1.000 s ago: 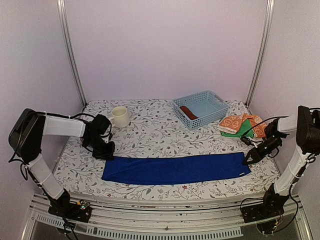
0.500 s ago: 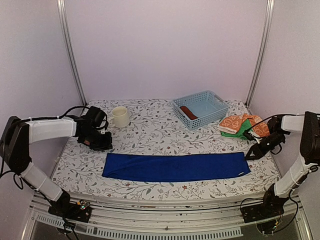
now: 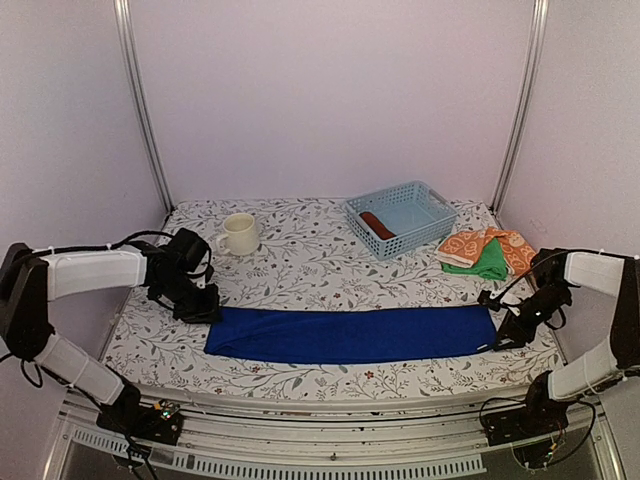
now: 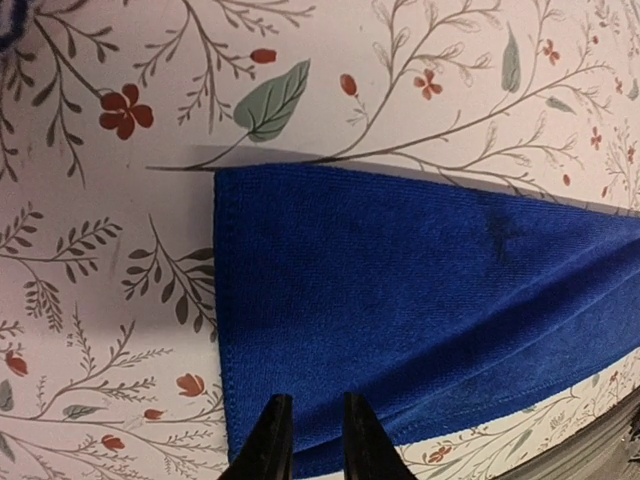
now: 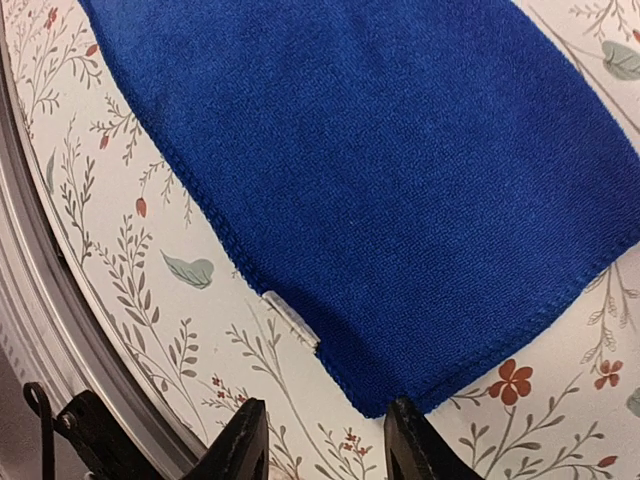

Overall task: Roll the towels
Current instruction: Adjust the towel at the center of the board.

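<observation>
Hovering low over the counter [image 3: 300, 270], my two tools sit at opposite ends of the blue towel [image 3: 350, 335]. My left tool [image 4: 310, 445] is open only a crack. Its dark fingertips [image 4: 268, 445] are over the towel's left end, with nothing pinched between them. My right tool [image 5: 322, 440] stands wider apart, its tips straddling the towel's right front corner, and it grips nothing either. Whether those tips touch the cloth I cannot tell. A small white tag [image 5: 290, 318] sticks out from the hem just beside that corner.

The towel lies flat and unrolled, a long strip stretched left to right across the front of the flowered counter, with a faint crease along its length. Farther back on the left stands a cream mug [image 3: 238, 234], well apart from the towel. At the back right sits a pale blue basket [image 3: 425, 232] with a rolled rust-brown towel [image 3: 377, 225] inside. Just right of the basket, orange towels [image 3: 480, 243] lie over a green towel [image 3: 487, 267] near the counter's right edge.
</observation>
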